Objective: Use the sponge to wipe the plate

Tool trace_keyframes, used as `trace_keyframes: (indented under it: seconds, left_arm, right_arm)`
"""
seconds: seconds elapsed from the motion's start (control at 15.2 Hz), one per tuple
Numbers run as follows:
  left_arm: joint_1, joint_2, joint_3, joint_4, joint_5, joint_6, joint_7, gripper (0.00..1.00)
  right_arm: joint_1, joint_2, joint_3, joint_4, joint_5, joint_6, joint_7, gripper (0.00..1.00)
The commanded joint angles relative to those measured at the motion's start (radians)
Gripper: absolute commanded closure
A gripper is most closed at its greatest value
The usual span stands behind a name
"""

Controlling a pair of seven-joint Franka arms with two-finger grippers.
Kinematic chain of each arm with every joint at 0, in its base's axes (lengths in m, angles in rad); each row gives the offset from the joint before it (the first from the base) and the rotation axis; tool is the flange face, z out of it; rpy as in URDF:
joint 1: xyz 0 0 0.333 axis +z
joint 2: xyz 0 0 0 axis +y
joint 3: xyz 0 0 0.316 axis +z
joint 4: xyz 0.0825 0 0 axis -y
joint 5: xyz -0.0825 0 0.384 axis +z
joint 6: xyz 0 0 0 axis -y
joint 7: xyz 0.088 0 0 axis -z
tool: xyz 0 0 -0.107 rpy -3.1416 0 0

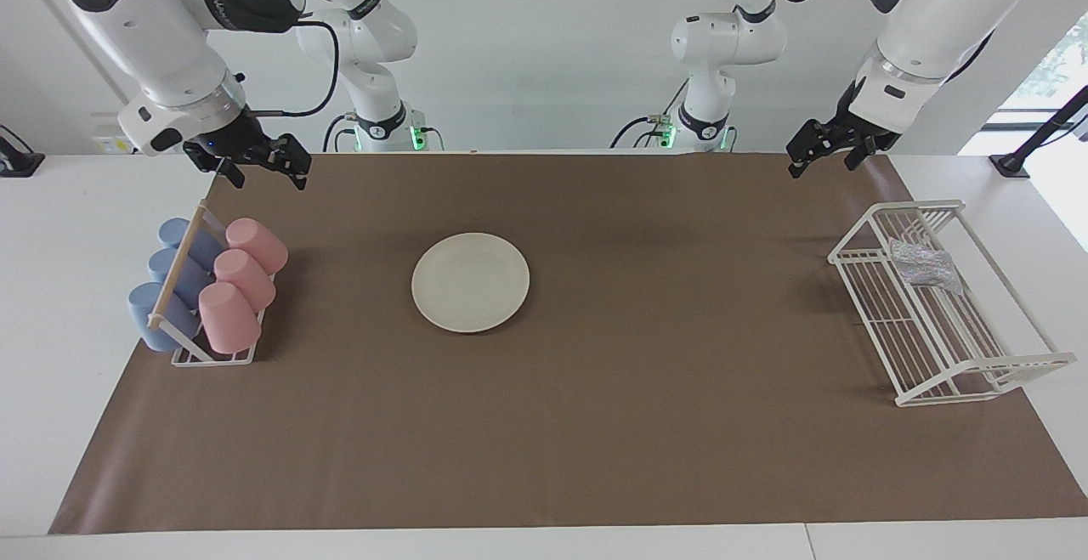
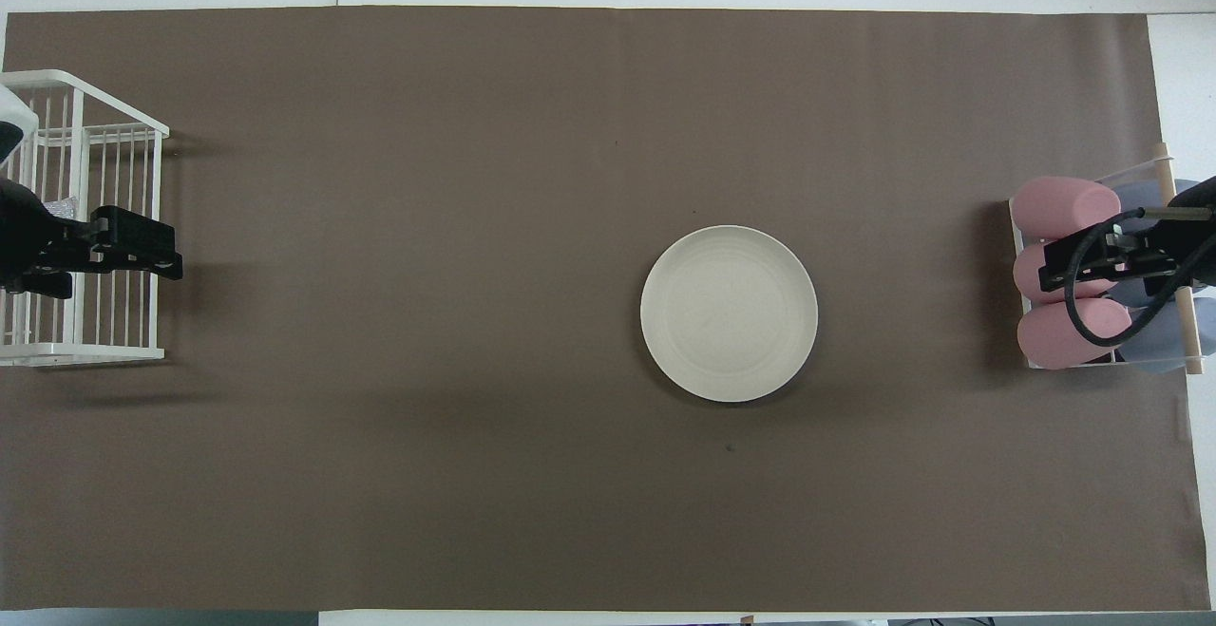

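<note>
the plate is laid bare on the brown mat mid-table, and the sponge is kept in the white wire rack at the left arm's end. the left gripper is held released above the mat beside that rack, gripping nothing. the right gripper is held released and unladen above the cup rack.

A plain cream-white plate lies on a flat brown mat over the white surface, with pink cups and blue cups toward one end, and a speckled silver sponge in a white wire rack toward the other.
</note>
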Motion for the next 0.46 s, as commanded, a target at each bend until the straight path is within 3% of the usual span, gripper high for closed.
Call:
trace_keyframes:
  seconds: [0.0, 0.4]
  left_arm:
    - [0.003, 0.001, -0.007, 0.008, 0.017, 0.003, 0.011, 0.0]
    - [0.006, -0.001, -0.007, 0.008, 0.011, 0.011, 0.01, 0.0]
  right_arm:
    - [-0.009, -0.024, 0.01, -0.026, -0.022, 0.007, 0.015, 0.0]
    - [-0.009, -0.024, 0.01, -0.026, -0.022, 0.009, 0.014, 0.0]
